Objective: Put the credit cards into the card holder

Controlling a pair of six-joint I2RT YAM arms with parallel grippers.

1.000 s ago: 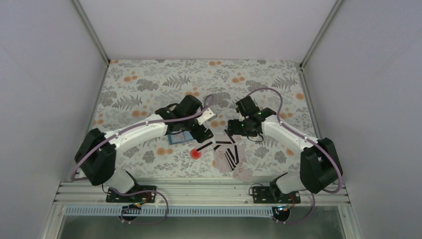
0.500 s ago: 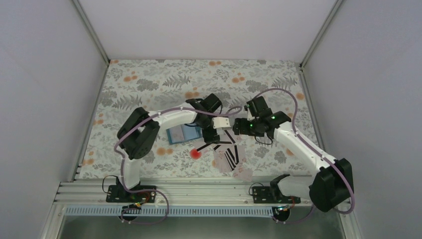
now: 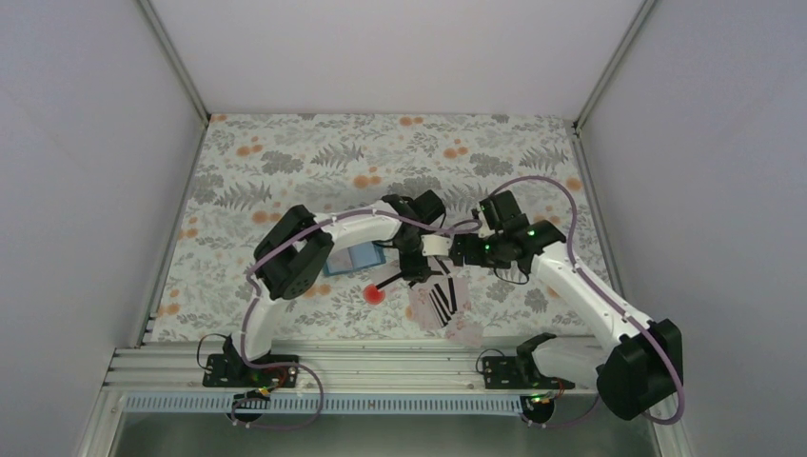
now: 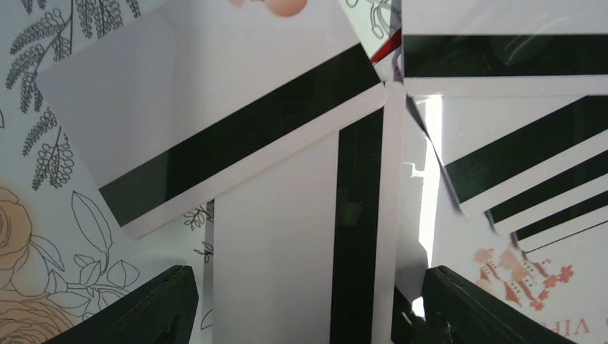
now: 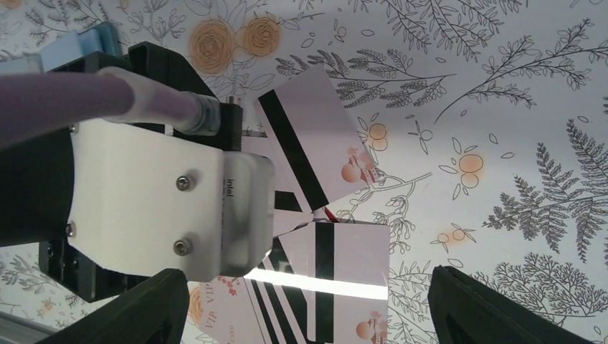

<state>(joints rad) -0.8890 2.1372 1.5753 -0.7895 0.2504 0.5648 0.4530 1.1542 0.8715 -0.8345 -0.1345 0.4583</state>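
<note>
L gripper (image 4: 308, 276) & R gripper (image 5: 305, 279) both spread, empty; overlapped cards (image 4: 215, 107) invite double pick, R at L's 3 o'clock may collide.

From the top view you see the small blue folding card holder (image 3: 356, 259) only partly, because the white left arm (image 3: 366, 227) covers a part of it. In the left wrist view the picture's edges cut the pale black-striped plastic cards (image 4: 215, 122), and the red card (image 4: 387, 49) shows only a sliver.

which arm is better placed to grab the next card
Left, probably: the left gripper hangs open right over the credit cards. The right gripper, open too, has the left wrist in its way.
</note>
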